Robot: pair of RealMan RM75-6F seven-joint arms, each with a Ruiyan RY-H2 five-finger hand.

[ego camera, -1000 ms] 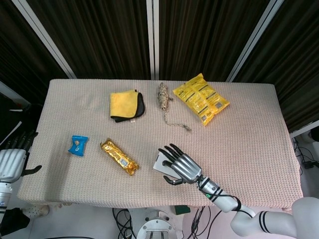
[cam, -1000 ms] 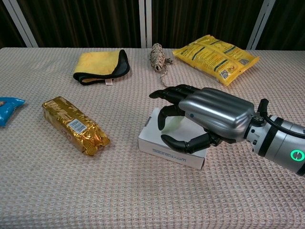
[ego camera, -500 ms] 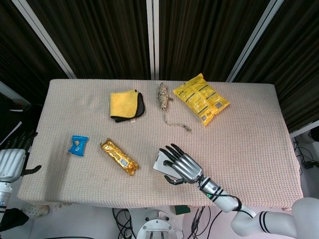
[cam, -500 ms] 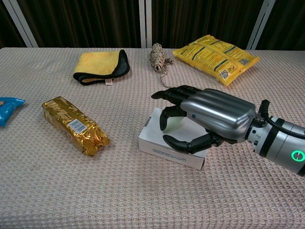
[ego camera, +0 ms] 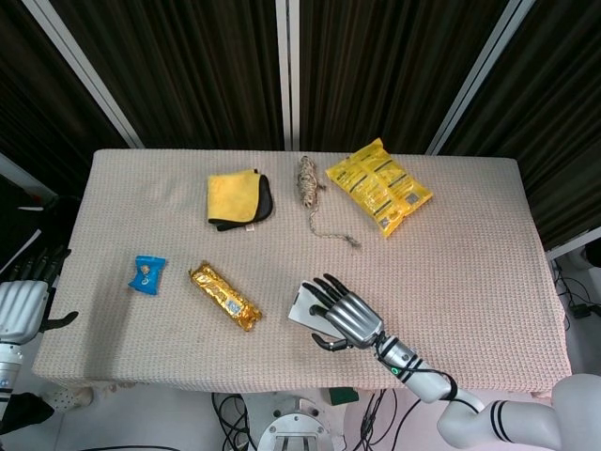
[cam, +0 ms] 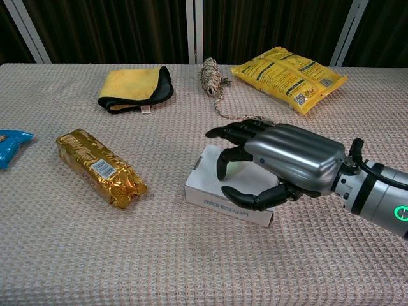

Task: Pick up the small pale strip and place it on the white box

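Note:
The white box (ego camera: 300,304) (cam: 215,189) lies near the table's front edge, right of centre. My right hand (ego camera: 346,317) (cam: 288,159) hovers over it, its fingers spread and curved down above the lid and the thumb beside the box's front. A small pale greenish strip (cam: 237,167) lies on the lid under the fingers, apart from them as far as I can see. In the head view the hand hides the strip. My left hand (ego camera: 21,303) hangs off the table's left edge, fingers apart, holding nothing.
A gold foil bar (ego camera: 225,296) (cam: 101,167) lies left of the box, and a blue packet (ego camera: 146,274) (cam: 9,140) further left. At the back are a yellow cloth (ego camera: 239,197), a twine bundle (ego camera: 309,181) with a trailing end, and a yellow bag (ego camera: 378,185).
My right hand has drawn back a little toward the right and the table's front edge. The box and the strip stay where they were. The left hand has not moved.

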